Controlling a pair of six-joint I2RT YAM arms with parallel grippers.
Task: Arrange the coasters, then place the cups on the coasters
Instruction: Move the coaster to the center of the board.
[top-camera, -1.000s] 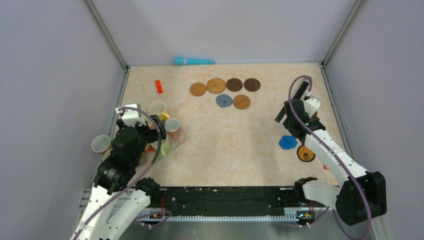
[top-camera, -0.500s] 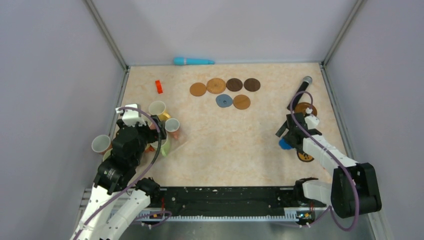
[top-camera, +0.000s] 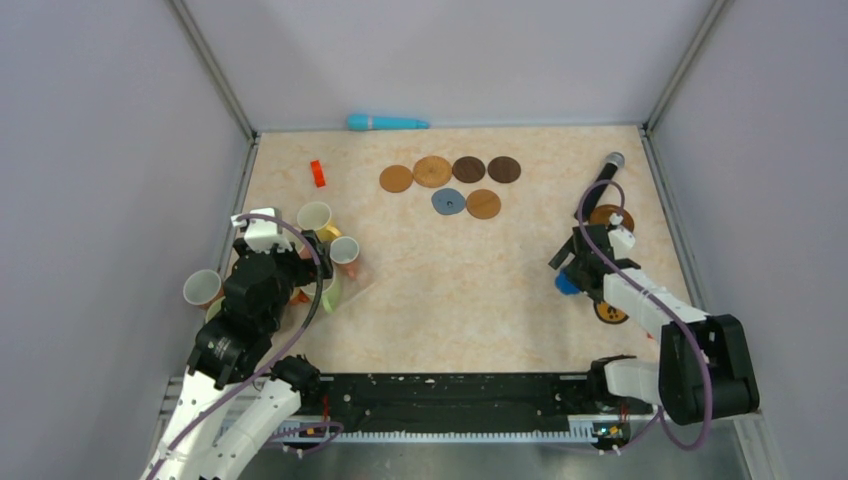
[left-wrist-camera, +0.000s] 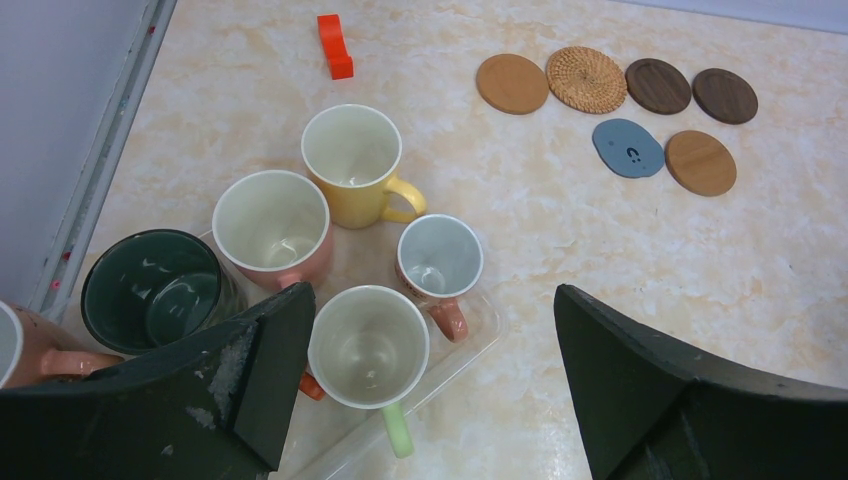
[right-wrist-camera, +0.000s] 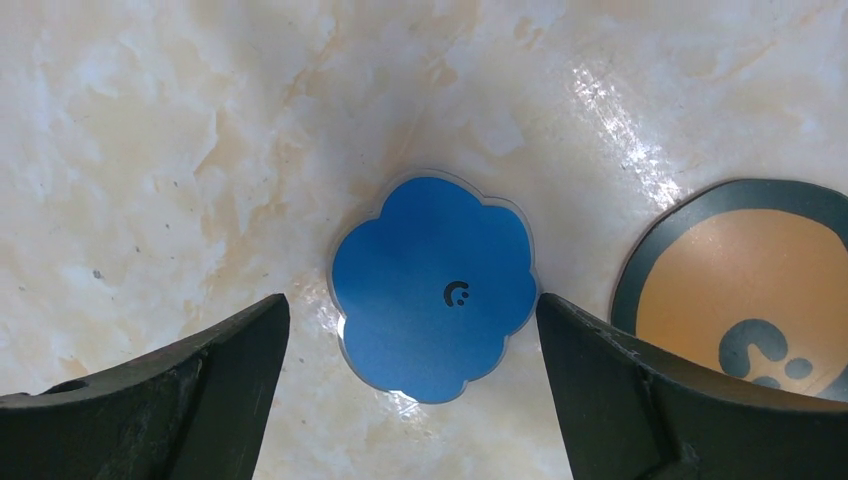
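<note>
Hovering over the blue scalloped coaster, the right gripper is holding its jaws wide either side of it, gripping nothing. The black-rimmed coaster is sitting just beside the blue one. Well away from it, the left gripper is gaping wide above the cups, empty too.

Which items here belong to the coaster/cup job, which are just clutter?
Job: blue scalloped coaster, black-rimmed coaster, six coasters at the back, lone brown coaster, mugs at left.
Clutter: red block, teal pen-like object, microphone.

Looks like a robot lab test cell: a marble-look table is boxed in by plain grey panels and aluminium rails.
</note>
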